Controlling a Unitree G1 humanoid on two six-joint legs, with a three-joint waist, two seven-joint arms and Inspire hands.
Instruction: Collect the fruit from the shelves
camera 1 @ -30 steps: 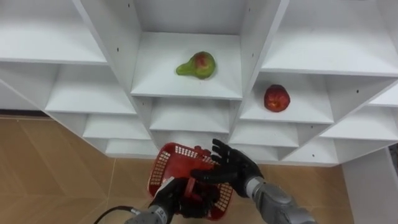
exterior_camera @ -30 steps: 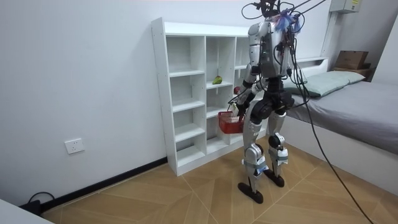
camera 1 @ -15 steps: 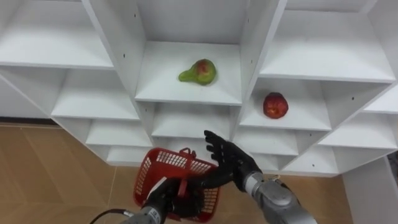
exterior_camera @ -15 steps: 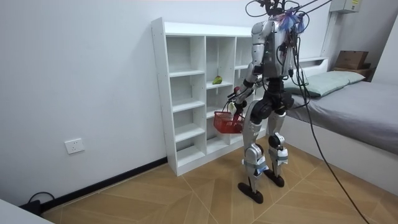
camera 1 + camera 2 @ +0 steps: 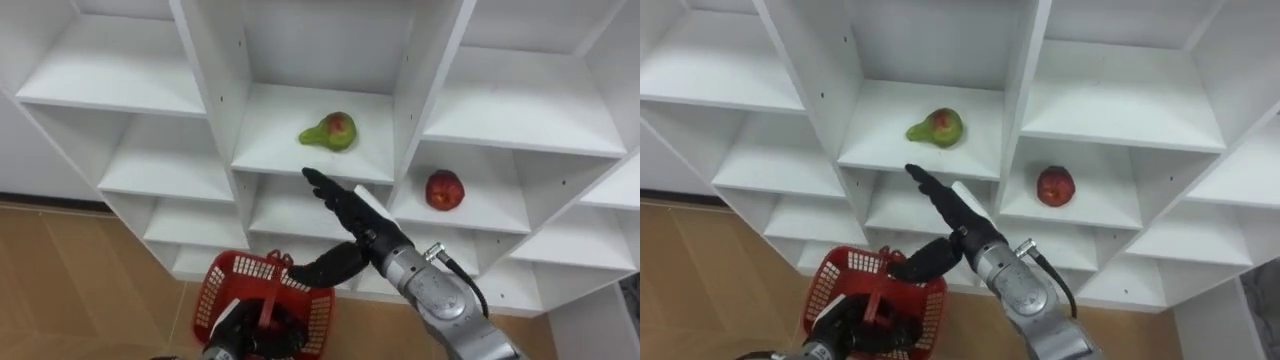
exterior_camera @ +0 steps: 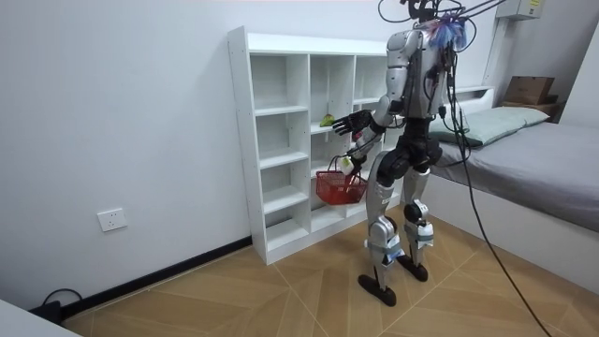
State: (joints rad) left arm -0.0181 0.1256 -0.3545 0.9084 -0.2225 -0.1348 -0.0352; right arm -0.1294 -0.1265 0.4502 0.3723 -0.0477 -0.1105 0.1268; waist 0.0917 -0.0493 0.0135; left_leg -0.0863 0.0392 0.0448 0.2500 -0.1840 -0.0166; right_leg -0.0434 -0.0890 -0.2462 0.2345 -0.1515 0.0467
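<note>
A green pear with a red blush (image 5: pixel 330 131) lies on the middle shelf of the white closet (image 5: pixel 130 170). A red apple (image 5: pixel 444 189) sits one compartment to the right, slightly lower. My right hand (image 5: pixel 345 215) is open with straight fingers, raised in front of the shelf edge just below the pear and apart from it. My left hand (image 5: pixel 240 328) is shut on the handle of a red mesh basket (image 5: pixel 225 296), held low in front of the closet's bottom shelves. In the room view I stand facing the closet (image 6: pixel 281 140), with the basket (image 6: pixel 340 186) at thigh height.
The other closet compartments hold nothing. A bed (image 6: pixel 543 150) stands behind me at the room view's right, with a cardboard box (image 6: pixel 529 89) at its head. Wooden floor (image 6: pixel 281 290) stretches open to the room view's left.
My right hand has risen from just above the basket toward the pear's shelf, fingers stretched out. The basket has swung a little to my left. The eye view has shifted.
</note>
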